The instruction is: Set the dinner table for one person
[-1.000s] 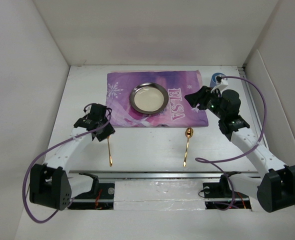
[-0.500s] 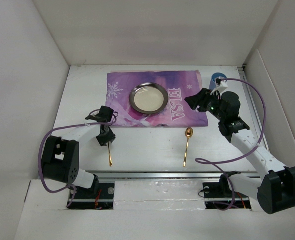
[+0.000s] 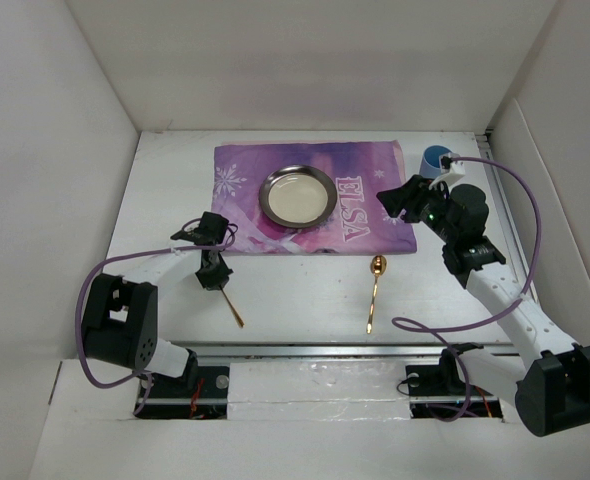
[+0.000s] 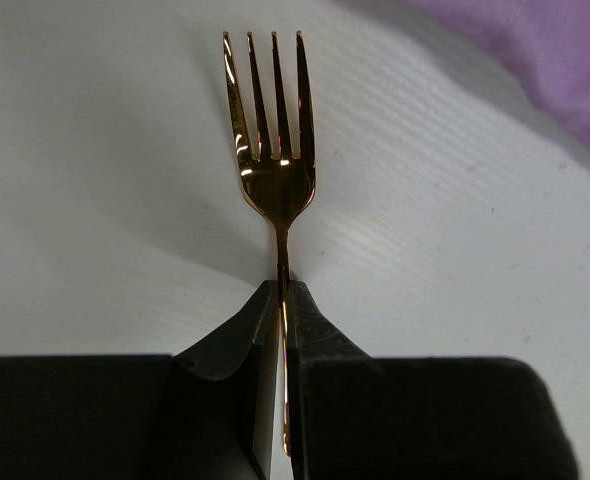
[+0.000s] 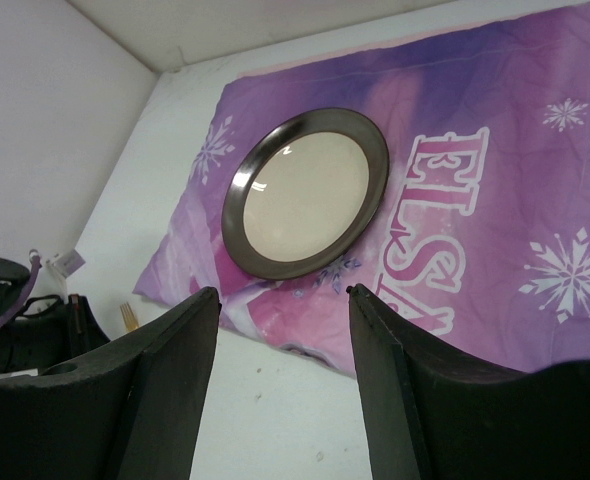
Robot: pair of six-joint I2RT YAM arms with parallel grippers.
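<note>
On the white dinner table (image 3: 295, 295), my left gripper (image 3: 213, 272) is shut on the neck of a gold fork (image 3: 233, 312), whose handle slants toward the near right. In the left wrist view the fork (image 4: 273, 150) sticks out of the gripper (image 4: 282, 296), tines pointing away, lying low over the table. A gold spoon (image 3: 374, 290) lies on the table, apart from both grippers. A round metal plate (image 3: 297, 196) sits on the purple ELSA cloth (image 3: 365, 210). My right gripper (image 3: 395, 198) hovers open over the cloth's right end. Its wrist camera faces the plate (image 5: 305, 195) past the open gripper (image 5: 280, 300).
A blue cup (image 3: 436, 158) stands at the back right, just behind the right wrist. White walls enclose the table on three sides. A purple cable (image 3: 125, 262) trails from the left arm. The left gripper (image 5: 35, 325) shows at the right wrist view's lower left.
The left gripper has closed on the fork, and the fork's handle has swung toward the right. The right arm has drifted slightly right, still open.
</note>
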